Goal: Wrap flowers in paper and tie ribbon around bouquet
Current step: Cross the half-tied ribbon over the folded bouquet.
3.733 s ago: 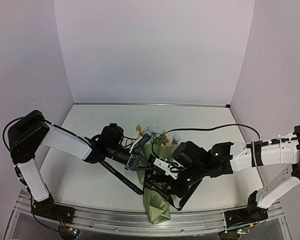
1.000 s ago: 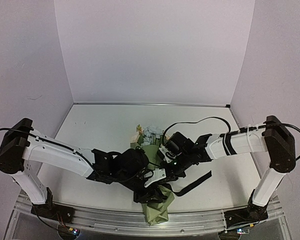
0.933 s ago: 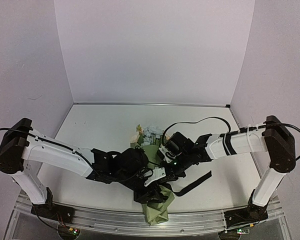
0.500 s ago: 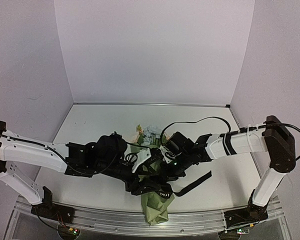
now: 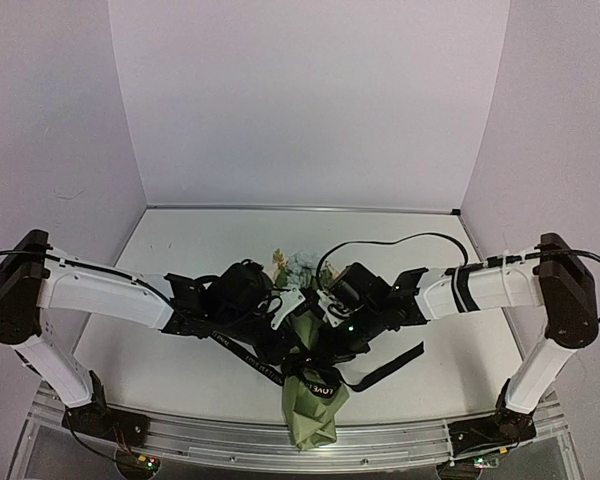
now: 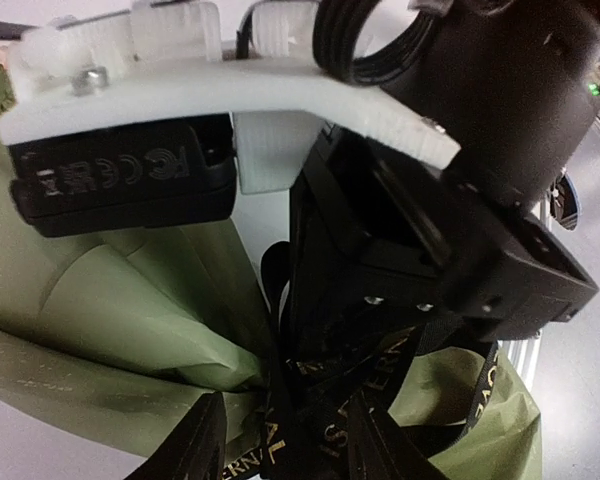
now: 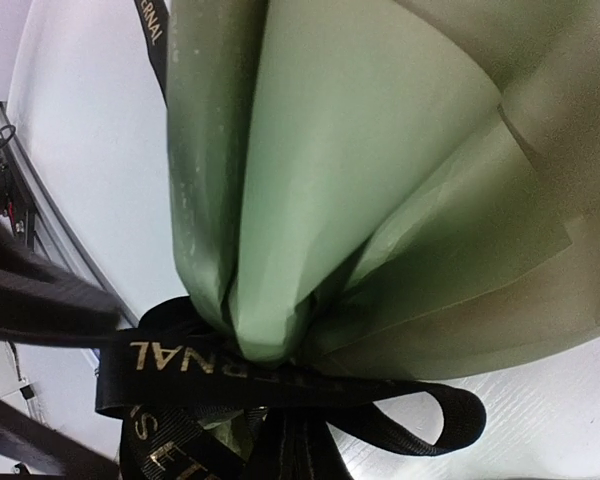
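Observation:
The bouquet lies mid-table. Its pale flowers (image 5: pixel 298 266) point to the back. Its olive-green paper (image 5: pixel 316 412) (image 7: pixel 340 170) narrows toward the front edge. The black lettered ribbon (image 5: pixel 318 380) (image 7: pixel 190 358) (image 6: pixel 365 415) circles the cone's neck. One tail runs left (image 5: pixel 242 355) and one right (image 5: pixel 392 364). My left gripper (image 6: pixel 285 445) (image 5: pixel 294 336) hovers over the knot. Its fingers (image 6: pixel 198 440) stand apart on either side of the ribbon strands, and paper shows beside one of them. My right gripper (image 7: pixel 300 465) (image 5: pixel 326 346) is shut on ribbon strands at the neck. Its black body (image 6: pixel 410 270) fills the left wrist view.
A black cable (image 5: pixel 380 243) from the right arm loops over the table to the right of the bouquet. An aluminium rail (image 5: pixel 210 437) runs along the front edge under the cone's tip. Both arms meet closely over the middle.
My left gripper moved from near the cone's lower end up to the neck, opening wide and narrowing again. A ribbon tail now trails left. The right arm shifted and came lower.

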{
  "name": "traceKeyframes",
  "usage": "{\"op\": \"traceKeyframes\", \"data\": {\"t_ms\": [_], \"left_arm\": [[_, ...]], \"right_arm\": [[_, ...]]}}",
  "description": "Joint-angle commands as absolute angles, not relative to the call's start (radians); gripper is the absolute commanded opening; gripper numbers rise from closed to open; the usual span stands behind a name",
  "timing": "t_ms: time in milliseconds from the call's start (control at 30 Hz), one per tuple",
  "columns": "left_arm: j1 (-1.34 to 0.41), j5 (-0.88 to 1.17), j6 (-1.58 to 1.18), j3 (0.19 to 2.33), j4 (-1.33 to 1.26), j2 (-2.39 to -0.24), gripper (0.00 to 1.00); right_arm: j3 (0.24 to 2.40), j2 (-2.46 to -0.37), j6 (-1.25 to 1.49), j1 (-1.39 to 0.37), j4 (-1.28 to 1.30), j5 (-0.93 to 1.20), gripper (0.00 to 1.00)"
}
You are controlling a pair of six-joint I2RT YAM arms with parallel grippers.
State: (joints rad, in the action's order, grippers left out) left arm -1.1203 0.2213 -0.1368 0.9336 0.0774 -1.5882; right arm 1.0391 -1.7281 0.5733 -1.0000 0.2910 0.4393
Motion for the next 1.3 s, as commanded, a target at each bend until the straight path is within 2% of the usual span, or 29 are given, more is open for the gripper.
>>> {"op": "traceKeyframes", "data": {"t_ms": [0,600,833,1267], "left_arm": [[-1.124,0.252,-0.131,1.019,0.130,-1.627,0.40],[-1.124,0.219,-0.116,1.065,0.183,-1.698,0.17],[-1.124,0.238,-0.117,1.050,0.133,-1.662,0.01],[-1.124,0.267,-0.150,1.005,0.046,-1.608,0.00]], "right_arm": [[1.031,-1.687,0.558,-1.008,0.273,0.437,0.00],[1.010,-1.678,0.564,-1.013,0.269,0.422,0.00],[1.011,-1.685,0.571,-1.015,0.255,0.419,0.00],[0.971,-1.686,0.582,-1.015,0.145,0.335,0.00]]}}
